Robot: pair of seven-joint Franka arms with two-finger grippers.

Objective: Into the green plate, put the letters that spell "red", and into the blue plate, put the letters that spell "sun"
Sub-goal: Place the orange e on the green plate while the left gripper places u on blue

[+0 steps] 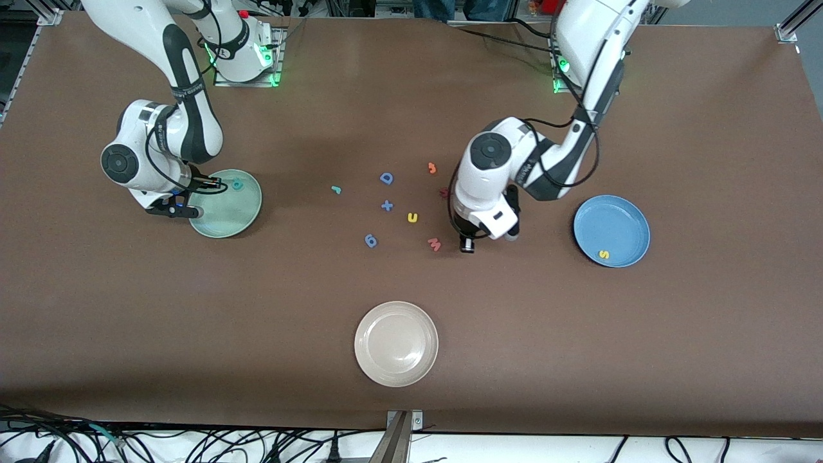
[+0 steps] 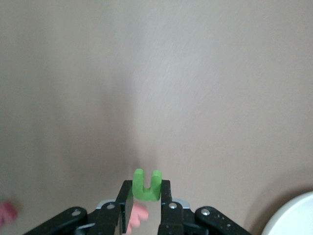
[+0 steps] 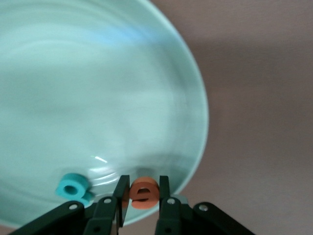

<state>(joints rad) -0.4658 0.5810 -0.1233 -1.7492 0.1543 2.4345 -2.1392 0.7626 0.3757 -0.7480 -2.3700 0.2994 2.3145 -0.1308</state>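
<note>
brown desk fills the front view: green plate point(image 1: 226, 203) at mid left with the teal d point(image 1: 237, 185) in it, blue plate point(image 1: 611, 230) at mid right holding the yellow s point(image 1: 603, 254); teal r point(image 1: 335, 189) and yellow u point(image 1: 412, 217) lie loose near centre.

left wrist view, low centre: the left hand point(image 2: 145, 198) is clenched on the green n point(image 2: 146, 185), over bare desk, well short of the blue plate; that thin pinch could slip.

right wrist view, bottom centre: the right hand point(image 3: 142, 193) grips the orange e point(image 3: 144, 193) over the green plate's rim, beside the d; released here, it might tumble outside.
</note>
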